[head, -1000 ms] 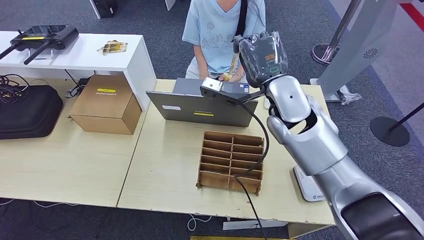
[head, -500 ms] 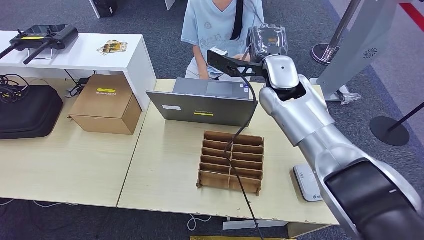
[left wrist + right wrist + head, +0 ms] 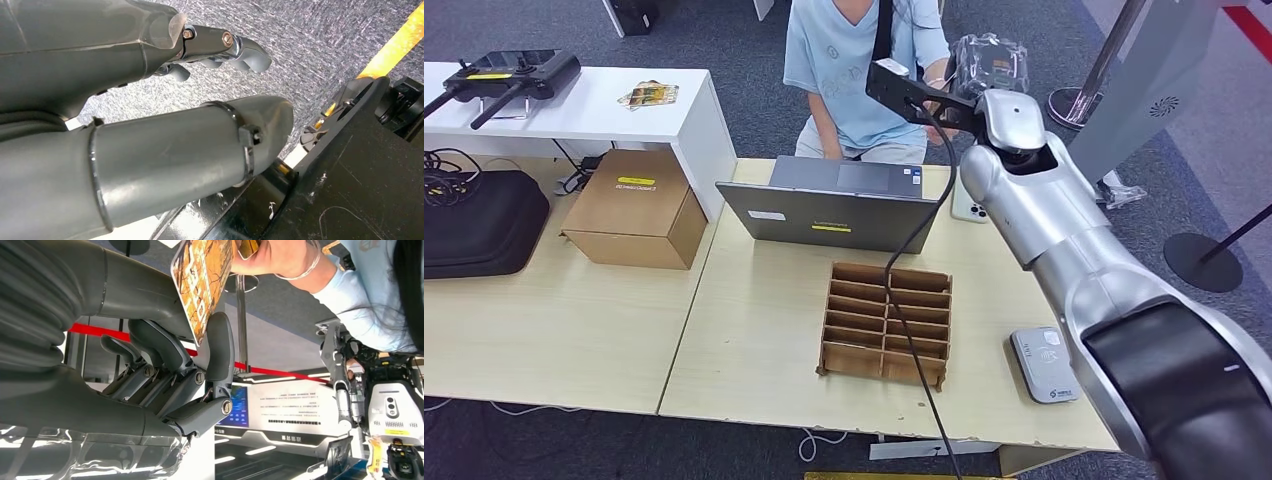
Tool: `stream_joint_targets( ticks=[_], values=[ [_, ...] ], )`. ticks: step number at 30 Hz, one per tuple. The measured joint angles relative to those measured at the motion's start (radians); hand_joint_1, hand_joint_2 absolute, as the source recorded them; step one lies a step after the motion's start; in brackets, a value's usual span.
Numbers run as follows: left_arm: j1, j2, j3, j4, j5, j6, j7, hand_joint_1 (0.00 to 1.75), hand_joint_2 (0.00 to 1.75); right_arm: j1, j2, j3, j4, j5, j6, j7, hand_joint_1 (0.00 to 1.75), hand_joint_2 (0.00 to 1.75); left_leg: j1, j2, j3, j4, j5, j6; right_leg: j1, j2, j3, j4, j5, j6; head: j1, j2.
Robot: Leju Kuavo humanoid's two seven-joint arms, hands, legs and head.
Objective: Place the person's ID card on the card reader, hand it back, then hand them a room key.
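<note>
My right hand is stretched high over the laptop toward the person seated behind the desk. In the right wrist view an orange-and-brown patterned card sits between the thumb and fingers of my right hand. The person's hand grips the card's other end. The grey card reader lies at the desk's front right, with nothing on it. My left hand hangs over the carpet, fingers loosely curved and holding nothing.
A grey laptop stands at the back of the desk, with an empty wooden slotted organiser in front of it. A phone lies right of the laptop. Similar cards lie on the white table, and a cardboard box stands left.
My right arm has lowered slightly and reached farther back toward the person, carrying the card to their hand. The card reader, earlier partly hidden by the arm, is now uncovered.
</note>
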Motion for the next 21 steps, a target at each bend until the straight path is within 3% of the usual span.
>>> stream_joint_targets(
  ticks=[5, 9, 10, 21],
  values=[
    [0.0, 0.001, 0.0, 0.0, 0.0, 0.003, -0.002, 0.0, 0.0, -0.006, 0.0, 0.0, 0.012, 0.002, -0.001, -0.004, 1.68, 1.75, 0.0, 0.0, 0.0, 0.0, 0.0, 0.0, 0.0, 0.0, 0.0, 0.0, 0.0, 0.0, 0.0, 0.0],
    [0.0, 0.001, 0.0, 0.0, 0.001, 0.007, -0.005, 0.0, 0.0, -0.01, 0.0, 0.001, 0.019, 0.001, -0.002, -0.007, 0.15, 1.75, 0.0, 0.0, 0.0, 0.0, 0.0, 0.0, 0.0, 0.0, 0.0, 0.0, 0.0, 0.0, 0.0, 0.0],
    [0.0, 0.001, 0.0, 0.0, 0.001, 0.007, -0.005, 0.0, 0.0, -0.01, 0.0, 0.002, 0.021, 0.0, -0.002, -0.007, 0.05, 1.75, 0.0, 0.0, 0.0, 0.0, 0.0, 0.0, 0.0, 0.0, 0.0, 0.0, 0.0, 0.0, 0.0, 0.0],
    [0.001, 0.001, 0.0, 0.0, 0.003, 0.008, -0.007, 0.0, 0.0, -0.011, 0.0, 0.009, 0.028, -0.021, -0.055, -0.019, 0.0, 1.75, 0.0, 0.0, 0.0, 0.0, 0.0, 0.0, 0.0, 0.0, 0.0, 0.0, 0.0, 0.0, 0.0, 0.0]
  ],
)
